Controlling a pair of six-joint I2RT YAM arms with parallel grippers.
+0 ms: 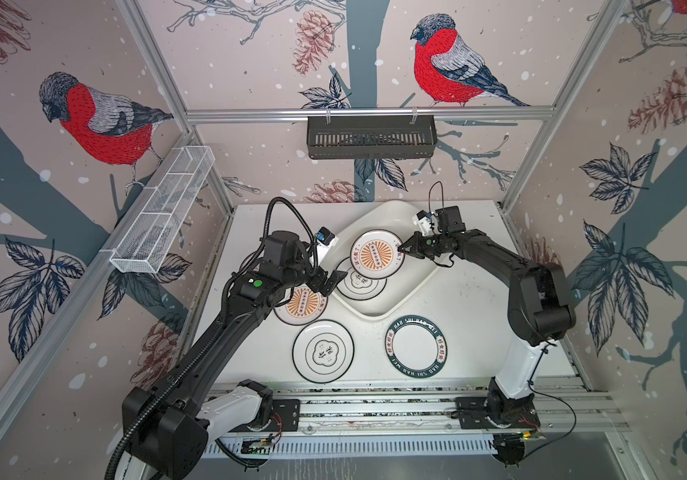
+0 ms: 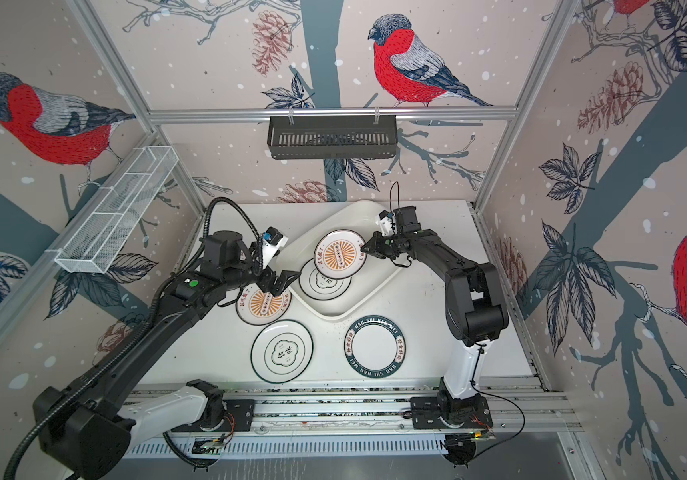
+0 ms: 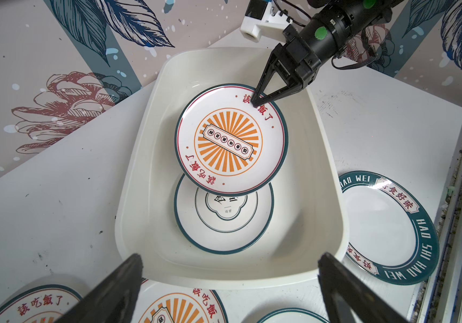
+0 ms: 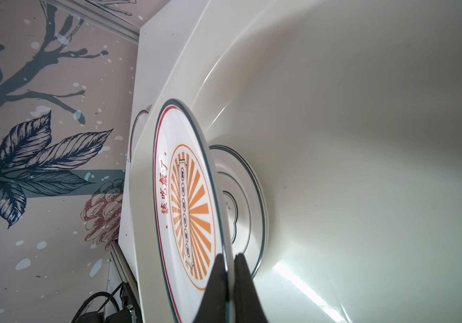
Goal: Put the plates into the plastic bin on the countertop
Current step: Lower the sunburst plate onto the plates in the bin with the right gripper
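My right gripper (image 1: 401, 248) (image 4: 229, 256) is shut on the rim of an orange sunburst plate (image 1: 376, 254) (image 3: 231, 139), holding it tilted just over the plastic bin (image 1: 412, 284) (image 3: 146, 173). Under it, an emblem plate (image 1: 359, 286) (image 3: 224, 221) lies flat in the bin. My left gripper (image 1: 328, 282) (image 3: 230, 256) hangs open and empty at the bin's near left rim. It hovers over a second sunburst plate (image 1: 301, 306) on the countertop (image 1: 470, 316). Another emblem plate (image 1: 323, 351) and a green lettered plate (image 1: 415, 351) lie nearer the front.
A third sunburst plate (image 3: 28, 304) lies partly under my left arm. A black slotted basket (image 1: 371, 137) hangs on the back wall and a white wire rack (image 1: 163, 212) on the left wall. Rails (image 1: 375, 405) run along the front edge.
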